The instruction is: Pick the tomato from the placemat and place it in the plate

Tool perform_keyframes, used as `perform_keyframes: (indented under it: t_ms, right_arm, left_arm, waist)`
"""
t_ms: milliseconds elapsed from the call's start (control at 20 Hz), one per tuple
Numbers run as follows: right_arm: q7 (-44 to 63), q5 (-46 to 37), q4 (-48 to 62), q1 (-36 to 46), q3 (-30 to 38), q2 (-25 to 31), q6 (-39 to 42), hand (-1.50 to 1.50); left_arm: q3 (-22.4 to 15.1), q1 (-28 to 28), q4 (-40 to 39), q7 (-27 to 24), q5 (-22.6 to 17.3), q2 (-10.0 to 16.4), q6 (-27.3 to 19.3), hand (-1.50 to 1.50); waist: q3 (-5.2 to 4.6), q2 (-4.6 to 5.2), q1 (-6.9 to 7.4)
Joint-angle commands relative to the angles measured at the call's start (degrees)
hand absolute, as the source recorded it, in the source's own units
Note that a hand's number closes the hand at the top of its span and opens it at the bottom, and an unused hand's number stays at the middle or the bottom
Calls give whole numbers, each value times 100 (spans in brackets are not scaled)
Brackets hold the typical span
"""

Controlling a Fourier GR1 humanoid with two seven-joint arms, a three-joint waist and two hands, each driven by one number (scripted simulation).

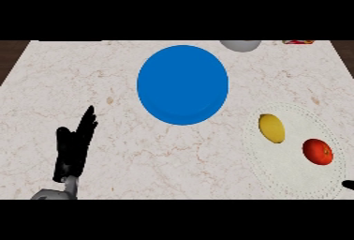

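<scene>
I see left hand [72, 145] resting lower left, fingers straight up, wide. Right hand [348, 184] only sliver at edge, can't tell. Tomato [317, 151] red, round, on placemat [290, 168].

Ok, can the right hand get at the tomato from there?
Probably yes. The right hand shows at the view's lower right edge, near the tomato, with only bare placemat between; the yellow fruit lies farther off.

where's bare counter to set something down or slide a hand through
Bare counter: the wide stretch left of the blue plate, beyond the left hand; the near middle between that hand and the placemat. Crowded: the placemat, where the tomato sits beside a yellow fruit.
</scene>
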State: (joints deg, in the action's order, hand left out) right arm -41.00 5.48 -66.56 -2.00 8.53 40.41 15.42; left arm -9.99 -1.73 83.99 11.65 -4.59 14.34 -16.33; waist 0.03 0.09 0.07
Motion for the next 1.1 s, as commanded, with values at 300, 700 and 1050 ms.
perform_keyframes:
  t_ms: [300, 700, 1050]
  right_arm:
    - [897, -1186, -27, 379, -637, 1072, 663, -150]
    - [1245, -1944, 215, 701, -920, 858, 1058, -150]
    - [1852, -2417, -113, 894, -887, 232, 1143, -150]
  left_arm:
    - [-49, 114, 150, 55, 65, -164, 10, 0]
    - [205, 29, -203, -204, 125, -213, 224, 0]
    - [297, 112, 79, 84, 406, -271, 294, 0]
  waist:
    - [-5, -5, 62]
    - [-3, -4, 23]
    - [-5, -12, -2]
